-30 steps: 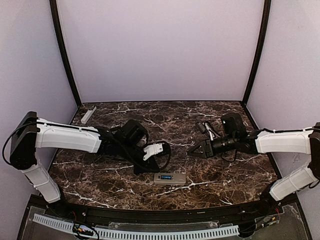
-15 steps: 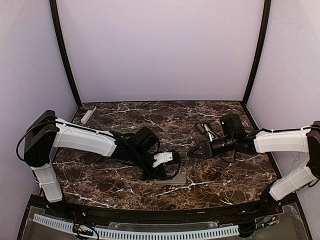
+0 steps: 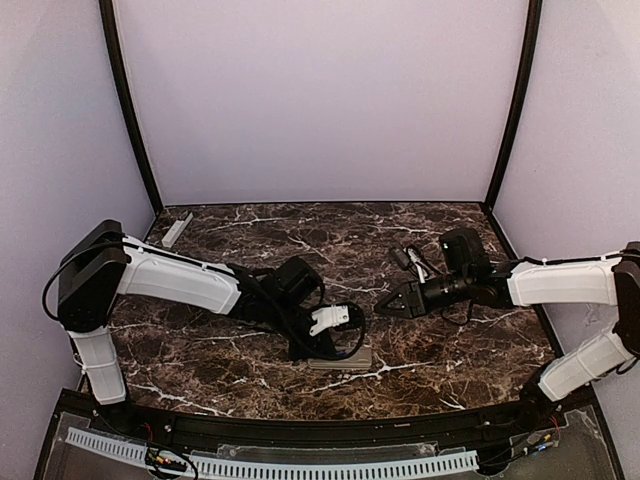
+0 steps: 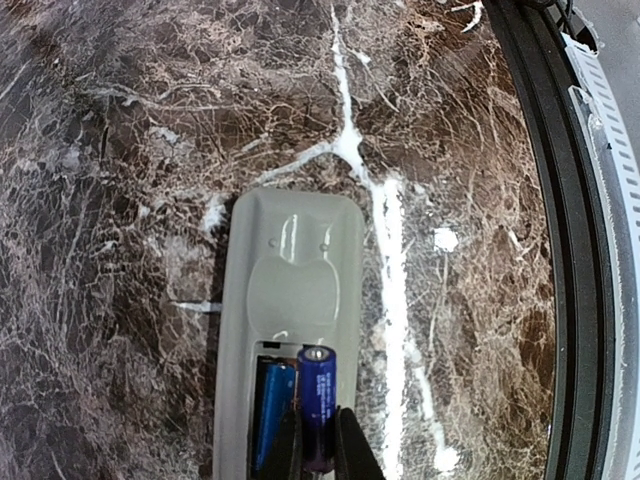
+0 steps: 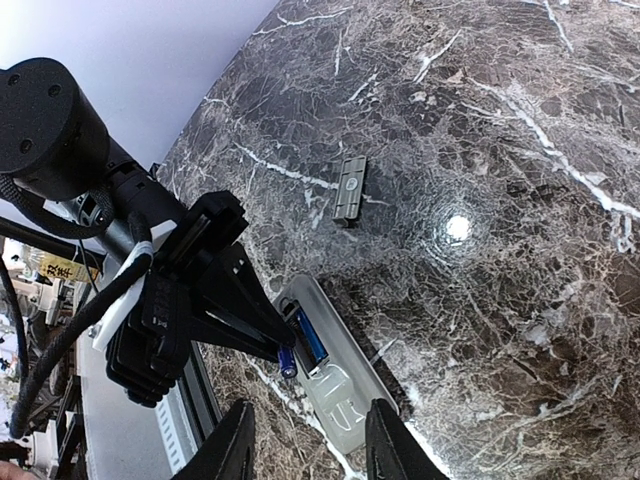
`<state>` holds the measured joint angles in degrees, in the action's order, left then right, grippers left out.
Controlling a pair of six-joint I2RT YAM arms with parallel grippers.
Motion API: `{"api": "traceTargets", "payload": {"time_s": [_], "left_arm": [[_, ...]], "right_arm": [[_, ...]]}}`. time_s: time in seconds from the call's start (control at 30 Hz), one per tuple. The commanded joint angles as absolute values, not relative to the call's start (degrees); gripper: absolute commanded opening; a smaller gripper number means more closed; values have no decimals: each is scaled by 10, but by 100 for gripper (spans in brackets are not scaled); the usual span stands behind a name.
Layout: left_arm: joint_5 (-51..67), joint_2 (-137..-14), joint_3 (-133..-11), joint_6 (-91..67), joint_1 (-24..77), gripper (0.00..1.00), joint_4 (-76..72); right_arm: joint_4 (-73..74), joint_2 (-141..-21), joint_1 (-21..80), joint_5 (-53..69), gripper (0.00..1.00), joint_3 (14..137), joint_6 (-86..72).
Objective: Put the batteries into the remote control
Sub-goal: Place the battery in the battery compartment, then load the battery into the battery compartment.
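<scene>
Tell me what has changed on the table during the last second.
The left gripper, shut on a battery, moved right and toward the near edge, over the remote control, in whose open compartment another battery lies. The right gripper, the remote control and the grey bar stayed in place.

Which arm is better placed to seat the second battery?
Left: left fingers hold the battery over the open bay of the remote, beside the seated battery. Right fingers hang open, apart.
</scene>
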<state>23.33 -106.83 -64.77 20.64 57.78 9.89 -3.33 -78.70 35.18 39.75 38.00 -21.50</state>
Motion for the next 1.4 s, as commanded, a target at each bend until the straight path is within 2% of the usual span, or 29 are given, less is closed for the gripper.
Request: {"api": "traceTargets", "payload": {"time_s": [0.0, 0.17, 0.43, 0.77, 0.97, 1.13, 1.37], "left_arm": [[227, -1070, -659, 219, 580, 5, 99], [219, -1073, -659, 222, 580, 6, 98], [217, -1077, -663, 230, 580, 24, 107], [222, -1057, -677, 221, 581, 37, 114], [208, -1007, -658, 196, 579, 38, 96], [192, -968, -589, 151, 558, 39, 48], [196, -988, -594, 143, 574, 32, 43]], "right_arm": [[-42, -788, 350, 403, 37, 374, -209], [-41, -789, 349, 405, 37, 375, -207], [-40, -789, 350, 405, 38, 376, -207], [-34, -785, 350, 403, 38, 378, -204], [-2, -765, 350, 391, 30, 369, -194], [14, -743, 356, 391, 26, 341, -213], [-19, -753, 371, 396, 24, 318, -244]]}}
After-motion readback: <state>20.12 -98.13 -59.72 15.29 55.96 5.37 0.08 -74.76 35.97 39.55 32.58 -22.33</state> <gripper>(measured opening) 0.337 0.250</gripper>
